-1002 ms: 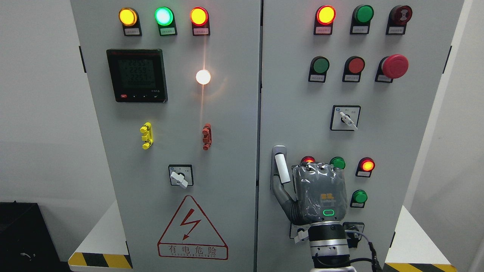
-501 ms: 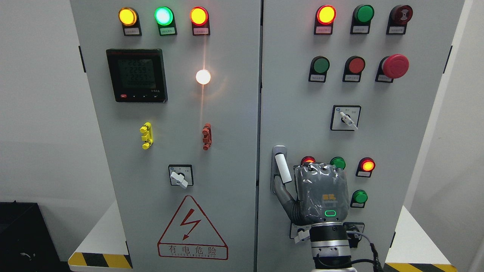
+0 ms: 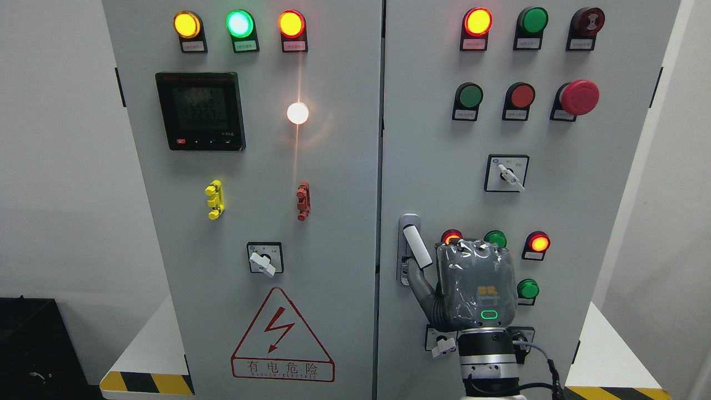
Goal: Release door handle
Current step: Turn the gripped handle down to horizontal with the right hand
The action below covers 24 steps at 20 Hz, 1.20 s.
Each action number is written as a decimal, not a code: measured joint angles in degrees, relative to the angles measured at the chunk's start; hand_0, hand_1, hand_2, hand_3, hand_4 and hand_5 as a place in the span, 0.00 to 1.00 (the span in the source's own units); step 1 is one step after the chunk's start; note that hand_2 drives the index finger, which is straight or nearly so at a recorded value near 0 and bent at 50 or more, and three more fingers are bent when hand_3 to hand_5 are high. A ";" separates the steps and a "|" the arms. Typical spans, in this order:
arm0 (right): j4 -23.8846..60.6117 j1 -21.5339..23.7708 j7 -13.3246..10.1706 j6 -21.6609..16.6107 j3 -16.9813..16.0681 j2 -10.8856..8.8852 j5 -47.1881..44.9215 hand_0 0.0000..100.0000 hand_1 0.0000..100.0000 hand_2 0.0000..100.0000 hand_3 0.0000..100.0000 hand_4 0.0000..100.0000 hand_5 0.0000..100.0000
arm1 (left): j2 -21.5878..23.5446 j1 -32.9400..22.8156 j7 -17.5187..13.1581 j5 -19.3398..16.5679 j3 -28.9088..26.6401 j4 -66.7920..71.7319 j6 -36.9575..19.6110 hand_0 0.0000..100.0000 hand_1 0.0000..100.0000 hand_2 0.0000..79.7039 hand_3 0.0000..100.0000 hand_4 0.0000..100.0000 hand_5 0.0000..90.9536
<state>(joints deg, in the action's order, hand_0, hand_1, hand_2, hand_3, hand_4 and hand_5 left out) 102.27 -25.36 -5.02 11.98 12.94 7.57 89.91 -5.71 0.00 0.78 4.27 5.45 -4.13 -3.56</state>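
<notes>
The door handle (image 3: 417, 246) is a white lever in a grey mount at the left edge of the right cabinet door (image 3: 433, 139). It hangs tilted, its lower end swung to the right. My right hand (image 3: 444, 264), wrapped in grey film, comes up from the bottom edge just right of the handle. Its fingers are curled against the door beside the lever. Its thumb (image 3: 421, 283) reaches up and left and hooks under the lever's lower end. The left arm does not show.
Around the hand sit lit red lamps (image 3: 538, 243) and green buttons (image 3: 527, 289). A rotary switch (image 3: 506, 173) is above, and a red mushroom stop button (image 3: 579, 97) higher up. The left door (image 3: 250, 166) carries a meter, lamps and a warning triangle. White platform edges with hazard stripes flank the cabinet.
My right hand has shifted a little right and down. The lever's lower end has swung further right with the thumb.
</notes>
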 measured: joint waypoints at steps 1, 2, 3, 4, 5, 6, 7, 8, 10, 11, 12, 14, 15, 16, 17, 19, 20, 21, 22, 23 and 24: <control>0.04 0.02 -0.03 -0.01 -0.03 0.00 0.00 0.53 0.46 0.99 1.00 1.00 1.00 | 0.00 0.00 0.00 0.00 0.00 0.00 0.00 0.12 0.56 0.00 0.00 0.00 0.00; 0.07 0.05 -0.04 -0.04 -0.04 0.00 0.00 0.53 0.46 0.99 1.00 1.00 1.00 | 0.00 0.00 0.00 0.00 0.00 0.01 0.00 0.12 0.56 0.00 0.00 0.00 0.00; 0.09 0.07 -0.04 -0.10 -0.05 0.00 0.00 0.53 0.46 0.99 1.00 1.00 1.00 | 0.00 0.00 0.00 -0.01 0.00 0.01 0.00 0.12 0.56 0.00 0.00 0.00 0.00; 0.11 0.08 -0.04 -0.20 -0.06 0.00 0.00 0.53 0.45 0.99 1.00 1.00 1.00 | 0.00 0.00 0.00 -0.01 0.00 0.00 0.00 0.12 0.56 0.00 0.00 0.00 0.00; 0.14 0.09 -0.05 -0.22 -0.07 0.00 0.00 0.53 0.45 0.99 1.00 1.00 1.00 | 0.00 0.00 0.00 -0.01 0.00 0.00 0.00 0.12 0.56 0.00 0.00 0.00 0.00; 0.16 0.09 -0.05 -0.22 -0.10 0.00 0.00 0.53 0.45 0.99 1.00 1.00 1.00 | 0.00 0.00 0.00 0.00 0.00 0.00 0.00 0.12 0.56 0.00 0.00 0.00 0.00; 0.17 0.11 -0.05 -0.25 -0.16 0.00 0.00 0.53 0.45 0.99 1.00 1.00 1.00 | 0.00 0.00 0.00 0.01 0.00 0.00 0.00 0.12 0.56 0.00 0.00 0.00 0.00; 0.20 0.13 -0.06 -0.26 -0.24 -0.01 0.00 0.53 0.45 0.99 1.00 1.00 1.00 | 0.00 0.00 0.00 0.01 0.00 0.00 0.00 0.12 0.56 0.00 0.00 0.00 0.00; 0.22 0.16 -0.11 -0.26 -0.35 -0.01 -0.02 0.53 0.45 0.99 1.00 1.00 1.00 | 0.00 0.00 0.00 0.01 0.00 0.01 0.00 0.12 0.56 0.00 0.00 0.00 0.00; 0.24 0.17 -0.12 -0.26 -0.40 -0.01 -0.02 0.53 0.45 0.99 1.00 1.00 1.00 | 0.00 0.00 0.00 0.01 0.00 0.01 0.00 0.12 0.56 0.00 0.00 0.00 0.00; 0.26 0.17 -0.16 -0.26 -0.45 -0.01 -0.02 0.53 0.45 0.99 1.00 1.00 1.00 | 0.00 0.00 0.00 0.01 0.00 0.01 0.00 0.12 0.56 0.00 0.00 0.00 0.00; 0.27 0.17 -0.20 -0.26 -0.55 -0.02 -0.02 0.53 0.45 0.99 1.00 1.00 1.00 | 0.00 0.00 0.00 0.02 0.00 0.01 0.00 0.12 0.56 0.00 0.00 0.00 0.00; 0.28 0.17 -0.20 -0.26 -0.60 -0.02 -0.02 0.53 0.45 0.99 1.00 1.00 1.00 | 0.00 0.00 0.00 0.02 0.00 0.00 0.00 0.12 0.56 0.00 0.00 0.00 0.00; 0.28 0.16 -0.21 -0.26 -0.63 -0.03 -0.02 0.53 0.45 0.99 1.00 1.00 1.00 | 0.00 0.00 0.00 0.02 0.00 0.00 0.00 0.12 0.56 0.00 0.00 0.00 0.00; 0.28 0.17 -0.21 -0.22 -0.65 -0.03 -0.02 0.53 0.46 0.99 1.00 1.00 1.00 | 0.00 0.00 0.00 0.02 0.00 0.00 0.00 0.12 0.56 0.00 0.00 0.00 0.00; 0.29 0.16 -0.27 -0.19 -0.72 -0.05 0.00 0.53 0.46 0.99 1.00 1.00 1.00 | 0.00 0.00 0.00 0.02 0.00 0.00 0.00 0.12 0.56 0.00 0.00 0.00 0.00; 0.30 0.14 -0.35 -0.19 -0.74 -0.05 0.00 0.53 0.46 0.99 1.00 1.00 1.00 | 0.00 0.00 0.00 0.02 0.00 0.00 0.00 0.12 0.56 0.00 0.00 0.00 0.00; 0.31 0.13 -0.44 -0.18 -0.76 -0.05 0.00 0.53 0.47 0.99 1.00 1.00 1.00 | 0.00 0.00 0.00 0.02 0.00 0.00 0.00 0.12 0.56 0.00 0.00 0.00 0.00; 0.31 0.12 -0.46 -0.18 -0.77 -0.06 0.00 0.53 0.47 0.99 1.00 1.00 1.00 | 0.00 0.00 0.00 0.01 0.00 0.01 0.00 0.12 0.56 0.00 0.00 0.00 0.00; 0.32 0.11 -0.47 -0.17 -0.80 -0.06 0.00 0.53 0.46 0.99 1.00 1.00 1.00 | 0.00 0.00 0.00 0.01 0.00 0.00 0.00 0.12 0.56 0.00 0.00 0.00 0.00; 0.32 0.10 -0.47 -0.17 -0.84 -0.06 0.00 0.53 0.46 0.99 1.00 1.00 1.00 | 0.00 0.00 0.00 0.01 0.00 0.00 0.00 0.12 0.56 0.00 0.00 0.00 0.00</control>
<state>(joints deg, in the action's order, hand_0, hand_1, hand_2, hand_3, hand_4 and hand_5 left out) 102.60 -25.26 -5.49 11.81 12.10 7.51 89.91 -5.71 0.00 0.78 4.28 5.45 -4.12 -3.56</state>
